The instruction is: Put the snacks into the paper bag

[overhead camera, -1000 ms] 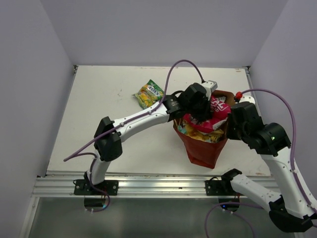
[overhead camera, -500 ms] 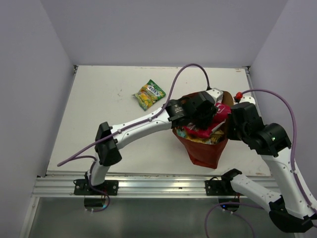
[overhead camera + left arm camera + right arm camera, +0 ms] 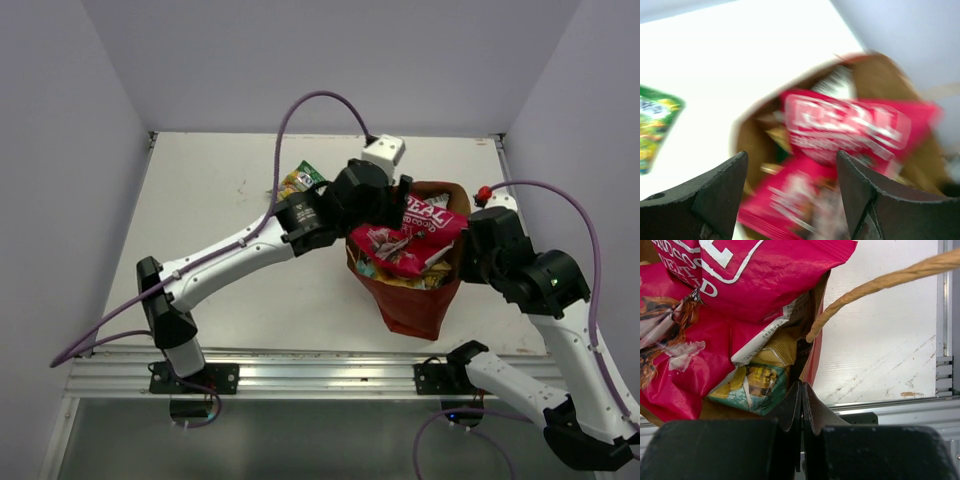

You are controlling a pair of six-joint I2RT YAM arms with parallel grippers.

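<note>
The reddish-brown paper bag [image 3: 412, 305] stands upright at the right of the table, its mouth stuffed with snacks. A pink-red "REAL" packet [image 3: 410, 240] lies across the top and sticks out over the rim. My left gripper [image 3: 384, 208] hovers just above the bag's left rim, open, with nothing between its fingers [image 3: 715, 190]; the pink-red packet [image 3: 850, 125] is blurred below it. My right gripper [image 3: 802, 387] is shut on the bag's right wall [image 3: 815, 340], beside a tan-and-teal packet [image 3: 757, 380]. The green-yellow packet [image 3: 298, 180] lies on the table, partly behind the left arm.
The bag's twisted paper handle [image 3: 875, 285] arcs loose over the white tabletop [image 3: 220, 230]. A metal rail [image 3: 300, 365] runs along the near table edge. Grey walls close in the back and both sides.
The left gripper opened and let go of the pink-red packet, which now rests in the bag's mouth. The left arm pulled back up and to the left. The right arm stayed put.
</note>
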